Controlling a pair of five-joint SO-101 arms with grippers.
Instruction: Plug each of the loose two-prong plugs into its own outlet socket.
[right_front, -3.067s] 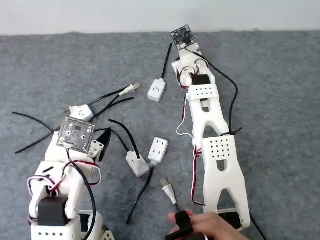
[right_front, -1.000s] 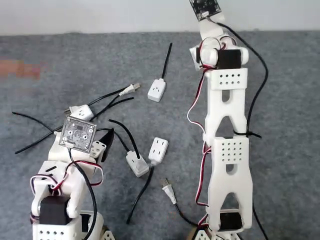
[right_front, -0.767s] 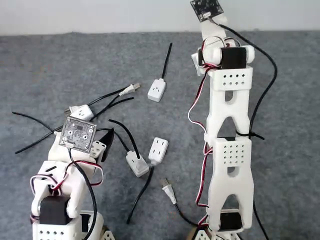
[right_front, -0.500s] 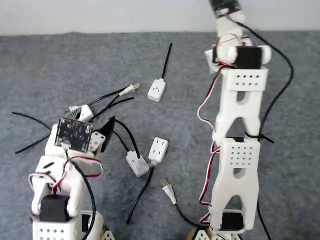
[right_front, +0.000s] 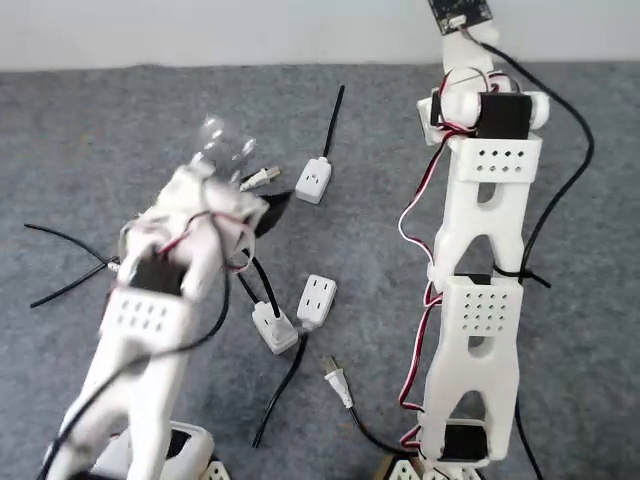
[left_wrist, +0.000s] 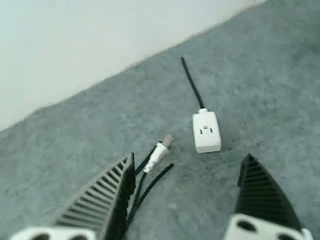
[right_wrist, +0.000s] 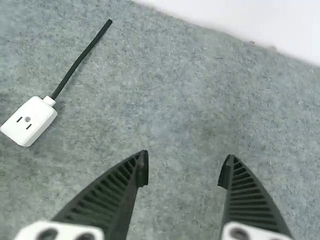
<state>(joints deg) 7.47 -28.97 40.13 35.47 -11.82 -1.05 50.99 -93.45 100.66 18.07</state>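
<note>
Landmark: far socket (right_front: 313, 178), flat on the grey bench (right_front: 90, 120), black cord trailing toward the wall. Just left of that socket, loose white plug (right_front: 262, 178), tip turned toward it, not touching. Above the bench near both, left hand (left_wrist: 190, 158), fingers spread wide, nothing between them. Right of the far socket and well apart from it, right hand (right_wrist: 186, 156), likewise spread and empty. Nearer the arm bases than the far socket, second socket (right_front: 317, 300) and third socket (right_front: 274, 326) close together. Nearer the bases than those, second loose plug (right_front: 335, 378), unplugged.
</note>
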